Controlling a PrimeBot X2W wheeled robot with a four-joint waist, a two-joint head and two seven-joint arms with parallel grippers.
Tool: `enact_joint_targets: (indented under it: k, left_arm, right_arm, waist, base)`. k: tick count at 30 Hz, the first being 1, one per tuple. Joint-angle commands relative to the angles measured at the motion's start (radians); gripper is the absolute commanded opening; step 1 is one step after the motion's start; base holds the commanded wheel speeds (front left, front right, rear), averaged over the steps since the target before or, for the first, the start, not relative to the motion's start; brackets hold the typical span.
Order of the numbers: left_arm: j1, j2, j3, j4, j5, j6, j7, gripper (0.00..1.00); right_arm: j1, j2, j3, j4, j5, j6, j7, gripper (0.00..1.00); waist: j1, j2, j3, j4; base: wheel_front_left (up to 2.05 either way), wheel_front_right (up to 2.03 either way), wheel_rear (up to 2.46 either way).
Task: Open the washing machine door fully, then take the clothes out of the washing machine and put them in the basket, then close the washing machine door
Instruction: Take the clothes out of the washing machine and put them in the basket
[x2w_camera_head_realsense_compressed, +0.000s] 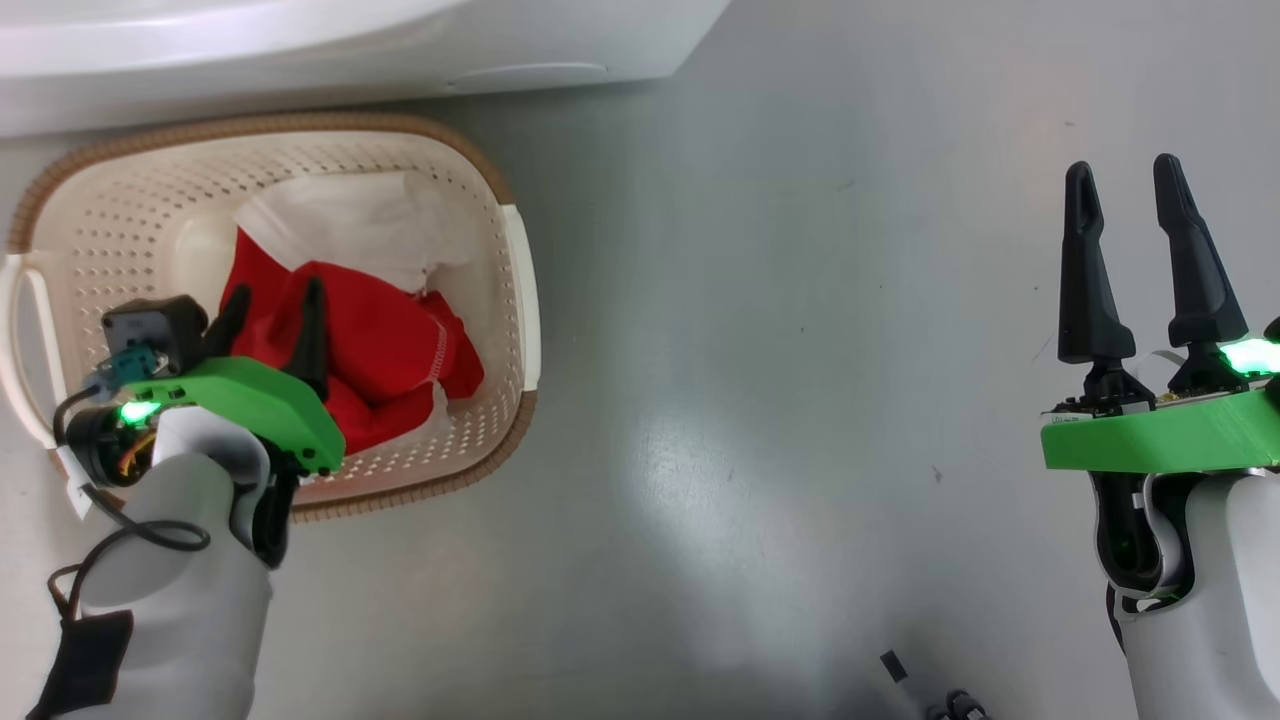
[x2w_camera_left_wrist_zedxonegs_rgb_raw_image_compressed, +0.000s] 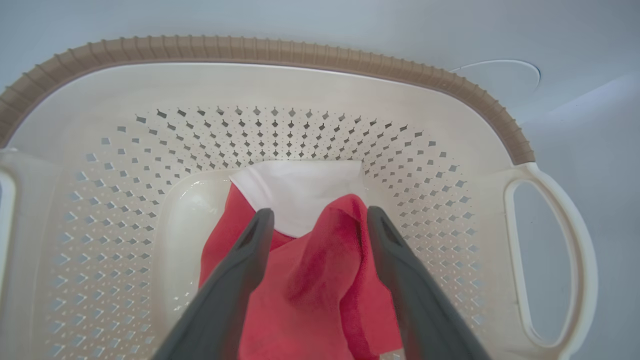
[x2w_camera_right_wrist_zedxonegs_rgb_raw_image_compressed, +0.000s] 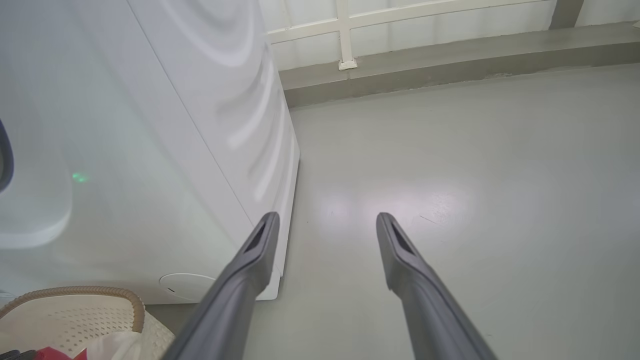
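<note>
The cream basket (x2w_camera_head_realsense_compressed: 505, 300) with its brown rim stands on the floor in front of the white washing machine (x2w_camera_head_realsense_compressed: 300, 50). Inside lie the clothes: a red garment (x2w_camera_head_realsense_compressed: 400, 350) on top of a white one (x2w_camera_head_realsense_compressed: 340, 225). My left gripper (x2w_camera_head_realsense_compressed: 270, 310) hangs open inside the basket. In the left wrist view its fingers (x2w_camera_left_wrist_zedxonegs_rgb_raw_image_compressed: 320, 215) straddle a raised fold of red cloth (x2w_camera_left_wrist_zedxonegs_rgb_raw_image_compressed: 310, 280) without pinching it, with white cloth (x2w_camera_left_wrist_zedxonegs_rgb_raw_image_compressed: 300, 190) beyond. My right gripper (x2w_camera_head_realsense_compressed: 1124, 178) is open and empty over bare floor, far right of the basket. The washing machine door is out of view.
In the right wrist view the washing machine's side (x2w_camera_right_wrist_zedxonegs_rgb_raw_image_compressed: 125, 150) fills the left, with the basket corner (x2w_camera_right_wrist_zedxonegs_rgb_raw_image_compressed: 75, 310) below it. Grey floor (x2w_camera_right_wrist_zedxonegs_rgb_raw_image_compressed: 450, 200) runs to a low ledge and white railing (x2w_camera_right_wrist_zedxonegs_rgb_raw_image_compressed: 345, 35). Small dark bits (x2w_camera_head_realsense_compressed: 895, 665) lie near the head view's bottom edge.
</note>
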Motion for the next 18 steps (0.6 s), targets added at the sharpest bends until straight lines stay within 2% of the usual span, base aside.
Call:
enact_joint_targets:
  k: [1,10,18]
  left_arm:
    - [0.040,0.032,0.026,-0.016,-0.004,-0.005,-0.005,1.00]
    - [0.086,0.023,0.047,-0.069,0.004,-0.006,-0.005,1.00]
    - [0.153,0.021,0.085,-0.170,0.037,-0.006,-0.005,1.00]
  right_arm:
    - [0.021,0.001,0.022,-0.017,-0.004,0.007,-0.006,1.00]
    - [0.032,0.001,0.023,-0.004,-0.016,0.007,-0.006,1.00]
    - [0.056,0.001,0.028,0.014,-0.027,0.007,-0.006,1.00]
  waist:
    - [0.0000,0.0000,-0.018,0.004]
    - [0.0000,0.0000,-0.089,0.017]
    - [0.0000,0.0000,-0.187,0.032]
  base:
    - [0.00,0.00,0.00]
    - [0.00,0.00,0.00]
    - [0.00,0.00,0.00]
